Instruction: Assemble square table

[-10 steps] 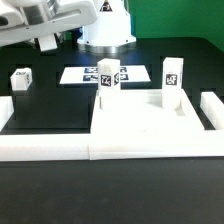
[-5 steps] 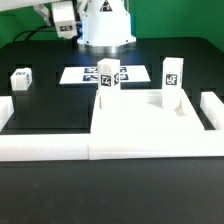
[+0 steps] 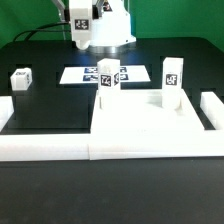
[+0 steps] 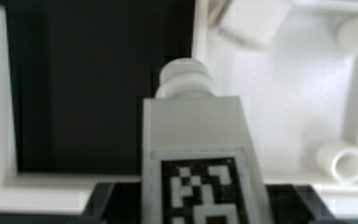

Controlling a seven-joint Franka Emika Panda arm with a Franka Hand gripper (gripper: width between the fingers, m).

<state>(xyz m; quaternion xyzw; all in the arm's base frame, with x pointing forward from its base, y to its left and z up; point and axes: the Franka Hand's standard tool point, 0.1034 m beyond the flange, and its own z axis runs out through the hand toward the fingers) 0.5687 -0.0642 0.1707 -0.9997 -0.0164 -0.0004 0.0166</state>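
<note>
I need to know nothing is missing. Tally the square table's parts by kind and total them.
Legs: 4 (held leg, lone leg at the exterior view's left, one upright leg, another upright leg)
Tabletop slab: 1
Total: 5

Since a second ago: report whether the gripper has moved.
Yes. The gripper, carrying a leg, has shifted toward the exterior view's right: from left of the marker board to in line with its left part.
</note>
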